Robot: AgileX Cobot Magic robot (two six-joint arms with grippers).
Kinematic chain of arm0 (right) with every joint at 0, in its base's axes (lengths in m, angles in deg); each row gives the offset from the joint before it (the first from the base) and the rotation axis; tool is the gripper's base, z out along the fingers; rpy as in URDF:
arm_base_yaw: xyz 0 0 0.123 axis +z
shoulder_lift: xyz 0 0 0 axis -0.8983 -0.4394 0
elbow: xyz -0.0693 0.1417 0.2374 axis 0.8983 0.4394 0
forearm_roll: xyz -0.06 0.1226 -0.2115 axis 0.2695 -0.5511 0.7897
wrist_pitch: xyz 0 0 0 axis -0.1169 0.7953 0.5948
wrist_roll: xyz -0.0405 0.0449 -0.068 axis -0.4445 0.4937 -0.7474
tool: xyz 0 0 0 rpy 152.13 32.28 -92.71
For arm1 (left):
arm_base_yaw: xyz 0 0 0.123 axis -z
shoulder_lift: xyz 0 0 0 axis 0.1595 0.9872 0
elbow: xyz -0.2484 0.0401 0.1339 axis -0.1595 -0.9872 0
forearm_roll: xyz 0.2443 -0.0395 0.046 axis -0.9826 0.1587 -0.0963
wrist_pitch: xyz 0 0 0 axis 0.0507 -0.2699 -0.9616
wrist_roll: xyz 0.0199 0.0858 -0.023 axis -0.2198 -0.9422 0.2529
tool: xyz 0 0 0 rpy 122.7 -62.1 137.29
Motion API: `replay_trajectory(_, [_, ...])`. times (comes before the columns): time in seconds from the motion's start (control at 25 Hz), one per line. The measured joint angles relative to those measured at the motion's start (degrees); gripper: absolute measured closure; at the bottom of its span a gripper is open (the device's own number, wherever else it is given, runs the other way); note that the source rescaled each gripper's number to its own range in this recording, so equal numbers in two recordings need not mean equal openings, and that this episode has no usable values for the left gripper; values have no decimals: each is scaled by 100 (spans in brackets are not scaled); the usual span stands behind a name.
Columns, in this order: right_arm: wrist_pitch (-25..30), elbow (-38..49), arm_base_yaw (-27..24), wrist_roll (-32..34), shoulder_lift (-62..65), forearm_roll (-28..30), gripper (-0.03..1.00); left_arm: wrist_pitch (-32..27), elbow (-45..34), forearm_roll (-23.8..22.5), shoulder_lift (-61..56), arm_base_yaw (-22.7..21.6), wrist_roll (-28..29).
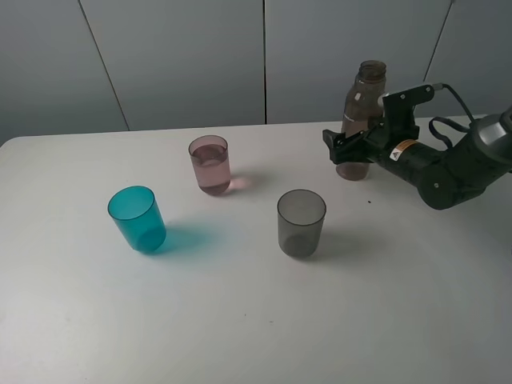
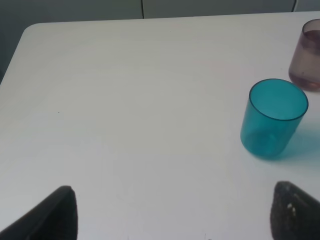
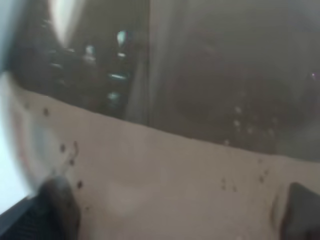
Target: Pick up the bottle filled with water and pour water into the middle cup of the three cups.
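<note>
Bottle (image 1: pixel 362 120) stands upright at the far right of the white table (image 1: pixel 240 320), close to the back edge, no cap on the neck. Smoky brown-grey, translucent. Right gripper (image 1: pixel 350 149) is at its lower half, coming in from the right side; black fingers are open around the body low down. Right wrist cam is filled w/ the bottle wall (image 3: pixel 165 125) pressed up close, dark upper part, paler tan below w/ small droplets or specks; both fingertips (image 3: pixel 57 202) show at the frame corners, either side of the bottle. Base at table level as far as the high cam shows; can't tell if the bottle's actually lifted off.

Middle cup (image 1: pixel 210 164), pink/mauve, sits upright toward the back centre, well left of the bottle. There's liquid in it, level near the upper part of the cup. Teal cup (image 1: pixel 138 218) is front-left of it and leans a bit in the high view. Grey cup (image 1: pixel 302 222) is front-right, upright, roughly between pink cup and bottle but nearer the camera. All three apart, none touching.

Left gripper (image 2: pixel 172 212): only the two dark finger tips visible at the corners of the left wrist cam, spread wide, nothing between them, just bare table. Teal cup (image 2: pixel 274 118) and part of the pink cup (image 2: pixel 307 55) sit ahead of it. Left arm isn't visible in the high cam.
</note>
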Motion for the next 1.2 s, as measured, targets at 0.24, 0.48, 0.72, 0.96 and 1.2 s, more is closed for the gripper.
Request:
replay_trajectory(0.24, [91,717,0,-52,565,-263,-3,0,0,0,0,0,0])
replay_trajectory(0.48, [138,1685,0,-365,1376,-431,-3,0,0,0,0,0,0])
replay_trajectory(0.72, [1398,2095,0,-492,2851,-449,-3,0,0,0,0,0,0])
replay_trajectory(0.96, [4207,1628,0,-504,5159,-449,-3,0,0,0,0,0,0])
replay_trajectory(1.2, [7519,627,0,-504,7297,-752,-3,0,0,0,0,0,0])
